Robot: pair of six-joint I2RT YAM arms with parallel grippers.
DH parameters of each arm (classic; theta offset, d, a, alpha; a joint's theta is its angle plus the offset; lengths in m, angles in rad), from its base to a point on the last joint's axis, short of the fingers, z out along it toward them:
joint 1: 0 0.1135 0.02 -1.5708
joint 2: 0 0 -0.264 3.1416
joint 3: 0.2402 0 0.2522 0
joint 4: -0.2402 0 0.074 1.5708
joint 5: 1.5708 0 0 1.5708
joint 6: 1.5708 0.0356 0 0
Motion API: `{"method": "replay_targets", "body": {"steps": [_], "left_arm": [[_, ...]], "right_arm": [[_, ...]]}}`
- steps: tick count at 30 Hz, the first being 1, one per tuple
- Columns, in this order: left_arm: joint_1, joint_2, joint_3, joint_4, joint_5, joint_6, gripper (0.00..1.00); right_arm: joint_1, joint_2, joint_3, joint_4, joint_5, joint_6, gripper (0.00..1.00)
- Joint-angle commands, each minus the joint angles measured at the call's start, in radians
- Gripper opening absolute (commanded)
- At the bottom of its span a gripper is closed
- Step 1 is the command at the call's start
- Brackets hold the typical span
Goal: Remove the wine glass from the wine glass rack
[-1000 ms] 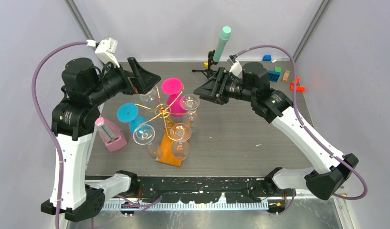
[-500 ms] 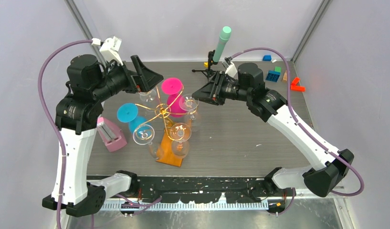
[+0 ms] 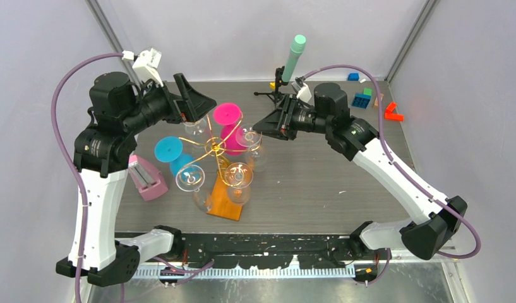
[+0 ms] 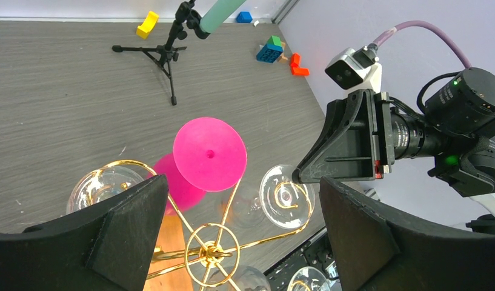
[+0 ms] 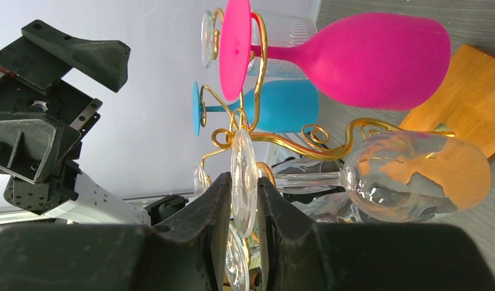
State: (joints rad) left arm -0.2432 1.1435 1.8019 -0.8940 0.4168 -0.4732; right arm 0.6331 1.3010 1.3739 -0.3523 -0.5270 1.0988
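Wine glass (image 5: 408,176) foot rim between right gripper (image 5: 243,182) fingers, rack (image 5: 469,103) wire alongside

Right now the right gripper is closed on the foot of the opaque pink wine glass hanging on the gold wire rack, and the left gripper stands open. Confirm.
No. The right gripper is closed on the foot of the clear wine glass, not the pink wine glass; the right wrist view shows it. The left gripper does stand open.
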Motion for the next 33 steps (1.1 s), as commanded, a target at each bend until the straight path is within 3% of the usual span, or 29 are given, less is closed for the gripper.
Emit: {"method": "replay_targets", "body": {"steps": [1,7,12,23,33], "left_arm": [[-0.002,-0.002,0.022,0.019,0.021,-0.012,0.98],[-0.003,-0.001,0.02,0.017,0.016,-0.012,0.98],[-0.003,-0.002,0.02,0.013,0.013,-0.01,0.98],[-0.003,-0.006,0.021,0.011,0.004,-0.007,0.98],[-0.003,-0.009,0.017,0.01,0.002,-0.003,0.98]], "right_arm": [[0.008,0.011,-0.003,0.028,-0.047,0.01,0.28],[0.008,0.011,-0.012,0.029,-0.034,0.015,0.21],[0.008,-0.006,-0.014,0.017,0.008,0.01,0.01],[0.008,-0.089,-0.001,-0.019,0.077,0.01,0.0],[0.01,-0.125,-0.028,-0.006,0.017,0.049,0.0]]}}
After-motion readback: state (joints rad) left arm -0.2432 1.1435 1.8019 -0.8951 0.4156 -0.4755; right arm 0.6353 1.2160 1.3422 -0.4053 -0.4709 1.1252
